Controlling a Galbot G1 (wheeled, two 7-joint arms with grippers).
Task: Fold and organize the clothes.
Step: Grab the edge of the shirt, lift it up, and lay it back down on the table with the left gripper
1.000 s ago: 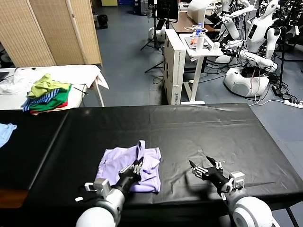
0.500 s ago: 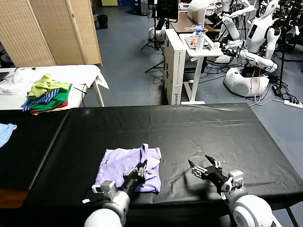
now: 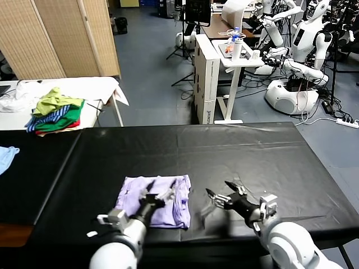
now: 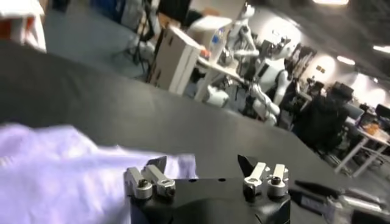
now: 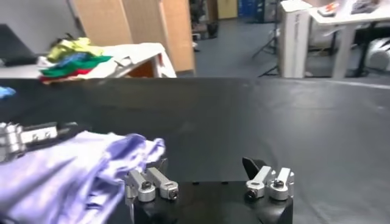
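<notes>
On the black table (image 3: 235,151), near its front edge and left of centre, lies the lavender T-shirt (image 3: 134,196), folded into a rough rectangle with a rumpled ridge along its right side. Taking the shirt's centre as the dial, the left gripper (image 3: 159,193) sits over the fabric at about 1 o'clock, the forearm entering from 6–7 o'clock. Its fingers are spread wide with nothing between them; whether the tips touch the cloth I cannot tell. Left wrist view: both fingers (image 4: 159,164) apart, pale cloth (image 4: 61,170) below and to one side, bare black table surface (image 4: 122,109) ahead.

Right gripper (image 3: 221,193) is at 3 o'clock from the shirt, just beside its right edge, over bare tabletop. Fingers wide, holding nothing, pointing toward the shirt. Right wrist view: the shirt (image 5: 67,176) lies bunched to the left of the open fingers (image 5: 253,165), and the left arm's metal wrist (image 5: 24,137) shows at the frame edge beyond it.

At 11 o'clock from the shirt, well apart, a heap of green, yellow, striped and red garments (image 3: 56,112) rests on a white table (image 3: 101,87). At 9 o'clock, at the far left table edge, a small light blue cloth (image 3: 5,157). At 1–2 o'clock, beyond the table, a white stand (image 3: 216,73) and other robots (image 3: 297,56).
</notes>
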